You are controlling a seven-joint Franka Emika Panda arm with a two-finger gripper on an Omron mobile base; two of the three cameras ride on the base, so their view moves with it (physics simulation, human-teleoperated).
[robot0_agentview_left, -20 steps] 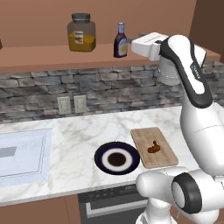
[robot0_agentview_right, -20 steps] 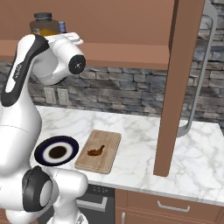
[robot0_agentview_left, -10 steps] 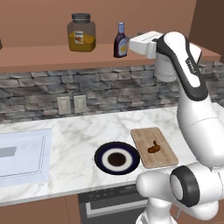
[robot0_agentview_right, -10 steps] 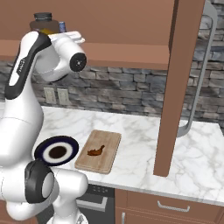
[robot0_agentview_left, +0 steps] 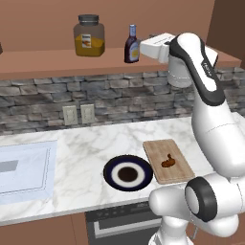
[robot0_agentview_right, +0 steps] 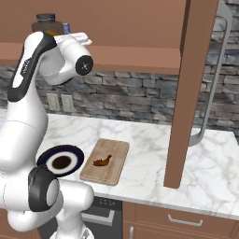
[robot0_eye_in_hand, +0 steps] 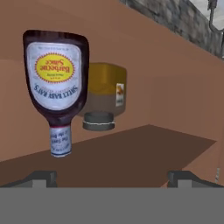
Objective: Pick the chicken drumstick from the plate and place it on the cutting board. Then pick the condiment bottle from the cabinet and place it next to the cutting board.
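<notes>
While the white arm is raised up to the level of the long reddish-brown wooden shelf [robot0_agentview_left: 57, 64], its two-finger gripper [robot0_agentview_left: 143, 47] is just beside the small slim bottle of dark brown-purple sauce with a pale blue cap [robot0_agentview_left: 132, 44], on the bottle's right side in the left base view. The gripper's jaws stand wide apart and hold nothing. In the hand view the two dark finger tips are at the far left and far right of the bottom edge, and the bottle [robot0_eye_in_hand: 55, 85] appears upside down above the left one, with its yellow-orange label reading "Barbeque Sauce". The bottle stands upright on the shelf and is not touched by the fingers.

Left of the bottle on the same shelf stands a wide glass jar with orange filling and a grey lid [robot0_agentview_left: 89, 36]; in the hand view it [robot0_eye_in_hand: 103, 94] is behind the bottle.

On the white marble counter [robot0_agentview_left: 81, 143] below, the small reddish-brown glazed drumstick [robot0_agentview_left: 168, 161] lies on the rectangular light tan wooden cutting board [robot0_agentview_left: 159, 148], about at its middle. The round dark navy plate with a thin white ring and brown centre [robot0_agentview_left: 111, 168] is just beside the board, on its left in the left base view, and nothing lies on it. In the right base view the board [robot0_agentview_right: 116, 151] and the drumstick [robot0_agentview_right: 102, 160] are seen between the plate [robot0_agentview_right: 74, 152] and a brown wooden post [robot0_agentview_right: 186, 93].
</notes>
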